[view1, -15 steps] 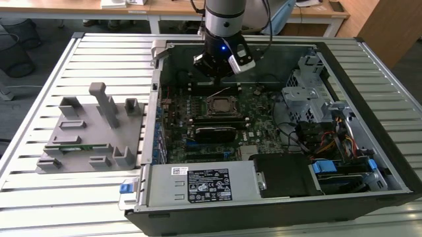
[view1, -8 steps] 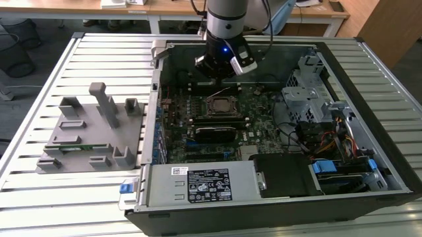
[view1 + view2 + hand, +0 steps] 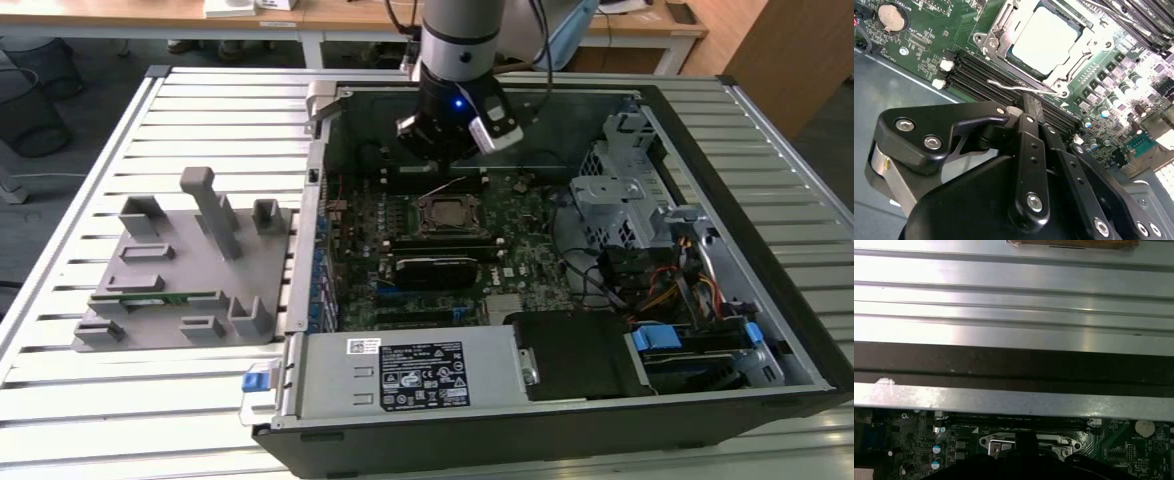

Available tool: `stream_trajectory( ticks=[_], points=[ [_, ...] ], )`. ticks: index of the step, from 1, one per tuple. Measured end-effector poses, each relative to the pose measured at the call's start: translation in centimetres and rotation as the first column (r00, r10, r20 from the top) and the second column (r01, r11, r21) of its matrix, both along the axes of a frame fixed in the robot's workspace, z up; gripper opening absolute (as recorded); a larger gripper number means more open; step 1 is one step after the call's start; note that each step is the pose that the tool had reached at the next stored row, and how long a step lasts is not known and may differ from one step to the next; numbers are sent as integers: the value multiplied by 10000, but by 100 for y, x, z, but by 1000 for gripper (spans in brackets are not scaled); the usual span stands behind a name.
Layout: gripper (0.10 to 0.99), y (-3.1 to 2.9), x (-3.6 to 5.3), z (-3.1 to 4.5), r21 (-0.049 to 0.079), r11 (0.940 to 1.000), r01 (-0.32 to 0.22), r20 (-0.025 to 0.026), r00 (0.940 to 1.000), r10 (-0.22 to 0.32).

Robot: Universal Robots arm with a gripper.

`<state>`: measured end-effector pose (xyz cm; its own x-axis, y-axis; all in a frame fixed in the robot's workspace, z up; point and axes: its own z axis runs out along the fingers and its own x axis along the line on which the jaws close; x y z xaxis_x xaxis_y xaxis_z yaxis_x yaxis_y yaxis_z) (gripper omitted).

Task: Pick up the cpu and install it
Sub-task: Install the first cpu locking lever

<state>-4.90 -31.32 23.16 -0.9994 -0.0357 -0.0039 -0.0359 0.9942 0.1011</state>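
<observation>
Hovering, my hand (image 3: pixel 1030 102): fingers pressed together, holding nothing.
Cpu (image 3: pixel 1044 41): seated in socket (image 3: pixel 999 37), just beyond fingertips.

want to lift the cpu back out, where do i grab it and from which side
Judging from the views, take the cpu by two opposite edges of its pale top, coming straight down from above. It lies flat inside the socket frame, so no side approach looks possible. The gripper hangs beside the socket.
</observation>
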Motion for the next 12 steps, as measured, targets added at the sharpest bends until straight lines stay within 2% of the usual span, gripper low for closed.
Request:
stream_trajectory(
  ticks=[12],
  points=[
    [114,0,88,-50,-1,10000,0,-1,10000,0]
  ],
)
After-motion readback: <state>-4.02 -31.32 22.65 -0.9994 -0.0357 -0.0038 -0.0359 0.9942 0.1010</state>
